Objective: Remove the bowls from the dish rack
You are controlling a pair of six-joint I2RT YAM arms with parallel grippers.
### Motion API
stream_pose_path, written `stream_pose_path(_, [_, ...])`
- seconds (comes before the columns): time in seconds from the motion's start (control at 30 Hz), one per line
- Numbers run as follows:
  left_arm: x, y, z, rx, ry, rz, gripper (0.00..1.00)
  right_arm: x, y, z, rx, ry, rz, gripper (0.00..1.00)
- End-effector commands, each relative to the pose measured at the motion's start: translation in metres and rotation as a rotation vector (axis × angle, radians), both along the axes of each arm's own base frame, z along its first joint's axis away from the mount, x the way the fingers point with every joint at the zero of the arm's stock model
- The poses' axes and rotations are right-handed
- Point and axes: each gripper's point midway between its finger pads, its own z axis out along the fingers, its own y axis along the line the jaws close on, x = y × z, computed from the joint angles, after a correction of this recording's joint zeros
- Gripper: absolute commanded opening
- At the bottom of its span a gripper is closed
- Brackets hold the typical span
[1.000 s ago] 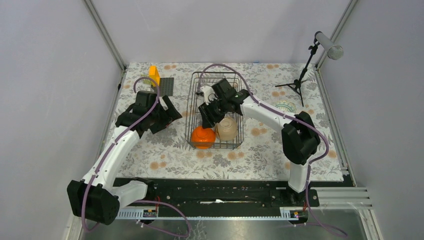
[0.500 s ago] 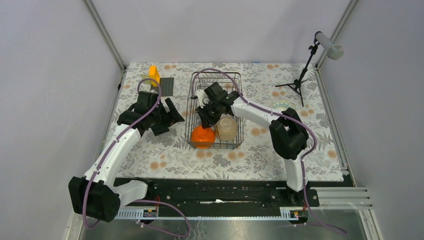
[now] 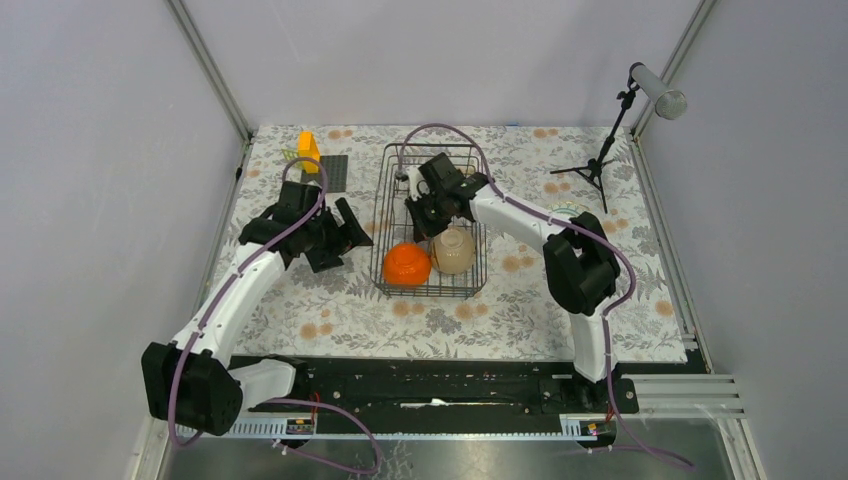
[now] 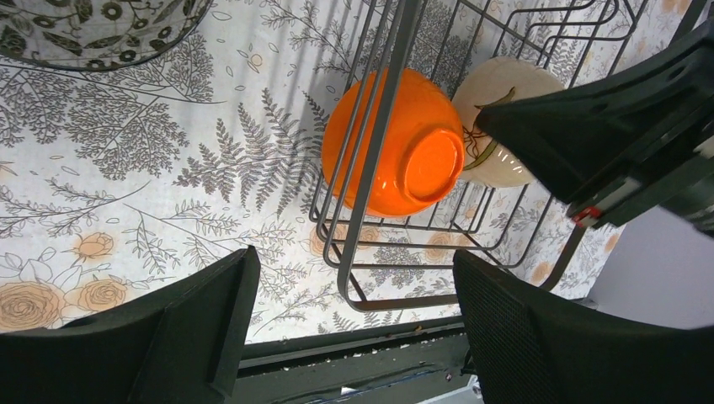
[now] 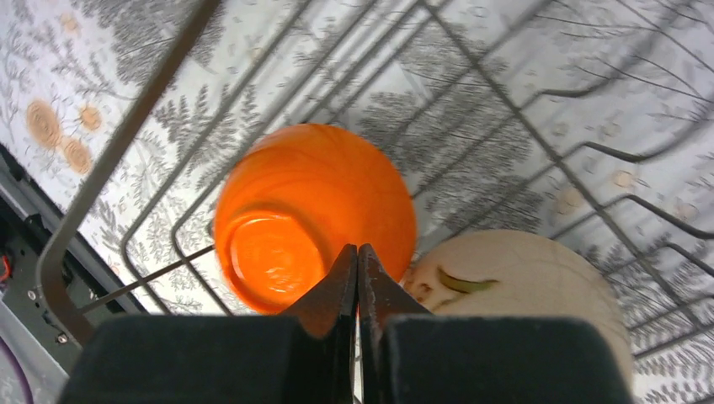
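Observation:
The black wire dish rack point(image 3: 385, 200) stands mid-table. In its near end lie two upturned bowls: an orange one point(image 3: 406, 263) point(image 4: 394, 143) point(image 5: 311, 215) and a cream one point(image 3: 454, 250) point(image 4: 501, 122) point(image 5: 522, 286). A white part of my right gripper shows over the rack's far left, partly hidden by the arm. My right gripper point(image 3: 420, 222) point(image 5: 358, 252) hangs inside the rack above both bowls, shut, its fingers pressed together on nothing. My left gripper point(image 3: 347, 235) point(image 4: 354, 278) is open just left of the rack, whose corner wire point(image 4: 383, 126) runs between its fingers in the wrist view.
A patterned bowl point(image 3: 570, 212) sits on the floral cloth right of the rack, and another patterned bowl point(image 4: 84, 29) lies near the left arm. At the back left are a yellow block point(image 3: 308, 148) and a dark square plate point(image 3: 333, 170). A small tripod point(image 3: 598, 160) stands back right.
My right gripper closed fully on nothing and drew back towards the rack's far end. The orange bowl shifted slightly. My left gripper edged right, closer to the rack.

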Motion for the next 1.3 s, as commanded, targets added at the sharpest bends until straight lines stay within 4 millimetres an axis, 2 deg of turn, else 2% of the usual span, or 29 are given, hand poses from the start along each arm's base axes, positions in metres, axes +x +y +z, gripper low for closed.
stream_pose_path(0.0, [0.01, -0.008, 0.013, -0.033, -0.036, -0.043, 0.89, 0.017, -0.013, -0.001, 0.044, 0.058, -0.081, 0.0])
stream_pose_path(0.13, [0.016, -0.014, 0.016, -0.056, -0.046, -0.064, 0.89, 0.02, -0.016, 0.008, 0.053, 0.044, -0.089, 0.02])
stream_pose_path(0.3, [0.027, -0.024, 0.029, -0.062, -0.094, -0.118, 0.9, 0.026, -0.028, 0.029, 0.046, -0.025, -0.127, 0.49])
stream_pose_path(0.43, [0.038, -0.037, 0.039, -0.031, -0.136, -0.178, 0.89, 0.031, -0.05, 0.047, -0.008, -0.096, -0.231, 0.62])
stream_pose_path(0.57, [0.048, -0.053, 0.043, -0.022, -0.171, -0.23, 0.9, 0.024, -0.069, 0.065, -0.016, -0.144, -0.281, 0.7])
stream_pose_path(0.63, [0.052, -0.059, 0.041, -0.019, -0.176, -0.25, 0.89, 0.016, -0.072, 0.073, 0.009, -0.167, -0.269, 0.77])
stream_pose_path(0.73, [0.059, -0.064, 0.037, 0.0, -0.178, -0.272, 0.9, 0.003, -0.068, 0.077, 0.082, -0.204, -0.205, 0.98])
stream_pose_path(0.87, [0.066, -0.052, 0.04, 0.055, -0.188, -0.205, 0.93, -0.019, -0.055, 0.064, 0.038, -0.274, -0.012, 1.0])
stream_pose_path(0.93, [0.066, -0.043, 0.042, 0.042, -0.196, -0.136, 0.96, -0.028, -0.046, 0.058, 0.074, -0.297, 0.059, 1.0])
stream_pose_path(1.13, [0.051, -0.008, 0.032, -0.058, -0.175, -0.014, 0.98, -0.032, -0.015, 0.074, 0.292, -0.486, 0.236, 1.0])
stream_pose_path(1.27, [0.038, 0.003, 0.021, -0.088, -0.14, 0.019, 0.97, -0.033, 0.002, 0.065, 0.298, -0.483, 0.372, 1.0])
